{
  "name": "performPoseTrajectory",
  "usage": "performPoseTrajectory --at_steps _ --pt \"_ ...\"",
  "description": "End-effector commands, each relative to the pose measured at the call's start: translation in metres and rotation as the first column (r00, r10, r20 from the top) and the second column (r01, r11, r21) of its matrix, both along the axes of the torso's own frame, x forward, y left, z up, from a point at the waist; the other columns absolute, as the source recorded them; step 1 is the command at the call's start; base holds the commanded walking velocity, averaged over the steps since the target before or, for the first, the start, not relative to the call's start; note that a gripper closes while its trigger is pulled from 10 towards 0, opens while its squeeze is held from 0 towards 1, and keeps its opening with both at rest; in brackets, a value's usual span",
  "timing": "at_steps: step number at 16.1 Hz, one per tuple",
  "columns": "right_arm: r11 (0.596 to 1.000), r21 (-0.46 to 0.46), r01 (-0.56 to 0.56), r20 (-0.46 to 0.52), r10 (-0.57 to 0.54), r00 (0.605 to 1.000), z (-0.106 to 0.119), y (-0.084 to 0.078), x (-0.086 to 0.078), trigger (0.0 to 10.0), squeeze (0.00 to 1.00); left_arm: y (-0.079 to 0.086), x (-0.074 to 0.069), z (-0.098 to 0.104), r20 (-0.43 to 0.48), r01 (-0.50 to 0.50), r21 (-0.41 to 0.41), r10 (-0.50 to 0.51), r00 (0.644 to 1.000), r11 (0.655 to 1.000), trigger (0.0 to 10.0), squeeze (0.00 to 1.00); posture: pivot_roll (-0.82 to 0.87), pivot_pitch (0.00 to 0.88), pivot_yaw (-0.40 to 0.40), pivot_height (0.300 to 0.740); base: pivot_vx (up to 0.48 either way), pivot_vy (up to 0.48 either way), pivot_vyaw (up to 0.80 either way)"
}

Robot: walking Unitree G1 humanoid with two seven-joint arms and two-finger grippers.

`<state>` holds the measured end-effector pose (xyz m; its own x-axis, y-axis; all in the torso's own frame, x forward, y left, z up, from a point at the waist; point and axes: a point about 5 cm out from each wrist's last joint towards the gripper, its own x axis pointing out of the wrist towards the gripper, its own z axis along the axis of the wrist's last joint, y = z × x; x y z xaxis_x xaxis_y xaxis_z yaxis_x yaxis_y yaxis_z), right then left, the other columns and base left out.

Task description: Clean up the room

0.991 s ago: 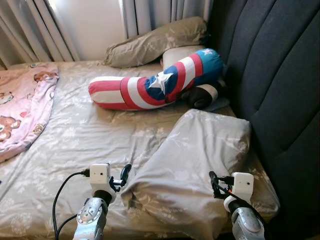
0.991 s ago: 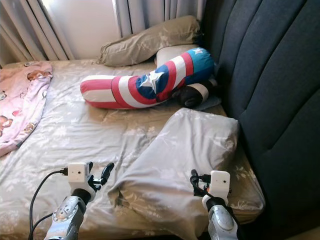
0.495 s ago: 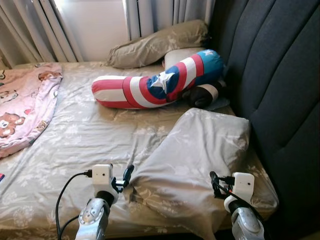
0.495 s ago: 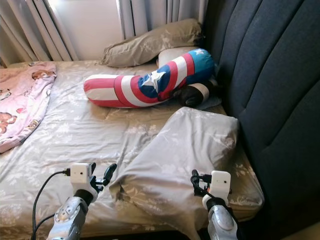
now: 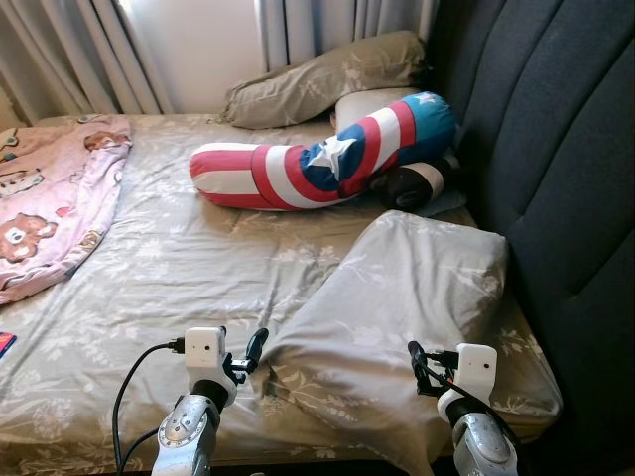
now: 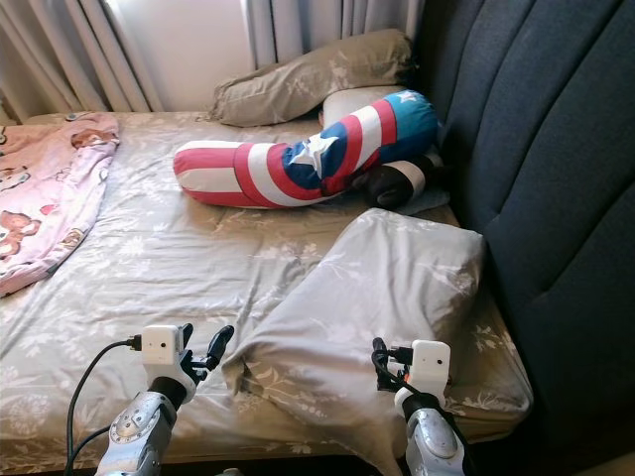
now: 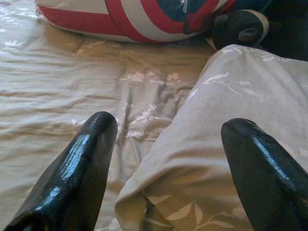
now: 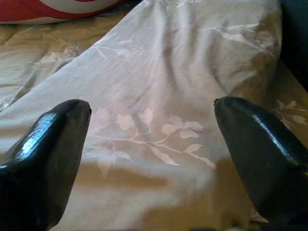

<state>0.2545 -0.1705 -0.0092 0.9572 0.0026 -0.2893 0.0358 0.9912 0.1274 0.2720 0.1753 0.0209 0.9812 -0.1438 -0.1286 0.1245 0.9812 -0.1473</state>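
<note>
Nothing moved: both jaws gape over pillow, striped bolster beyond.

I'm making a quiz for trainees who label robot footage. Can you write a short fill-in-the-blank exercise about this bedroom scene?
1. Both claws, the left claw and the right claw, have their fingers ____.
2. The red, white and blue striped bolster cushion bears a white ____.
3. The pink bear-print blanket lies on the robot's ____ side.
4. The floral beige pillow lies beside the dark padded ____.

Missing words: open; star; left; headboard

Bare sheet left; pillow apparently fills the right.
</note>
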Motion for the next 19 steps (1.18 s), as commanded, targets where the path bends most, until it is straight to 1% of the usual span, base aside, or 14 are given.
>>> performPoseTrajectory --at_steps 1,3,4,5,6,8,10,15,18,19 --pt "1.000 0.009 0.001 -0.005 -0.001 1.000 0.001 0.000 0.002 10.0 0.00 0.001 0.001 0.000 -0.009 -0.003 -0.016 0.003 1.000 1.000 10.0 0.00 -0.03 0.000 -0.006 0.661 0.000 0.000 0.00" --pt "1.000 -0.002 0.005 -0.020 -0.005 1.000 -0.001 -0.002 0.000 10.0 0.00 0.002 0.000 0.000 -0.009 -0.006 -0.017 0.006 1.000 1.000 10.0 0.00 -0.03 0.000 -0.006 0.661 0.000 0.000 0.00" --pt "0.999 -0.031 0.016 -0.056 -0.018 0.998 -0.005 -0.005 -0.002 10.0 0.00 0.002 0.000 0.000 -0.008 -0.005 -0.019 0.005 1.000 1.000 10.0 0.00 -0.03 0.002 -0.004 0.661 0.000 0.000 0.00" --pt "0.997 -0.038 0.066 -0.090 -0.069 0.994 -0.010 -0.012 -0.005 10.0 0.00 0.002 0.001 0.001 -0.007 -0.002 -0.022 0.002 1.000 1.000 10.0 0.00 -0.03 0.008 0.000 0.661 0.000 0.000 0.00" --pt "0.997 -0.038 0.072 -0.095 -0.076 0.993 -0.010 -0.012 -0.005 10.0 0.00 0.001 0.001 0.001 -0.006 0.000 -0.024 0.000 1.000 1.000 10.0 0.00 -0.03 0.010 0.001 0.661 0.000 0.000 0.00" --pt "0.997 -0.032 0.074 -0.087 -0.076 0.993 -0.010 -0.011 -0.005 10.0 0.00 0.001 0.002 0.002 -0.005 0.004 -0.026 -0.004 1.000 1.000 10.0 0.00 -0.03 0.015 0.003 0.661 0.000 0.000 0.00" --pt "0.997 -0.042 0.072 -0.096 -0.075 0.993 -0.010 -0.011 -0.004 10.0 0.00 0.002 0.003 0.002 -0.005 0.007 -0.027 -0.007 1.000 1.000 10.0 0.00 -0.03 0.017 0.006 0.661 0.244 0.000 0.00" --pt "0.997 -0.036 0.070 -0.097 -0.073 0.993 -0.010 -0.009 -0.003 10.0 0.00 0.001 0.003 0.003 -0.006 0.012 -0.028 -0.012 1.000 1.000 10.0 0.00 -0.03 0.016 0.005 0.661 0.253 0.000 0.00" --pt "0.997 -0.035 0.064 -0.126 -0.068 0.990 -0.014 -0.007 -0.005 10.0 0.00 0.001 0.003 0.003 -0.006 0.009 -0.019 -0.009 1.000 1.000 10.0 0.00 -0.03 0.018 0.005 0.661 0.086 0.000 0.00" --pt "0.997 -0.058 0.049 -0.144 -0.057 0.988 -0.016 -0.006 -0.003 10.0 0.00 0.001 0.003 0.003 -0.004 0.014 -0.017 -0.014 1.000 1.000 10.0 0.00 -0.03 0.022 0.007 0.661 0.000 0.000 0.00"
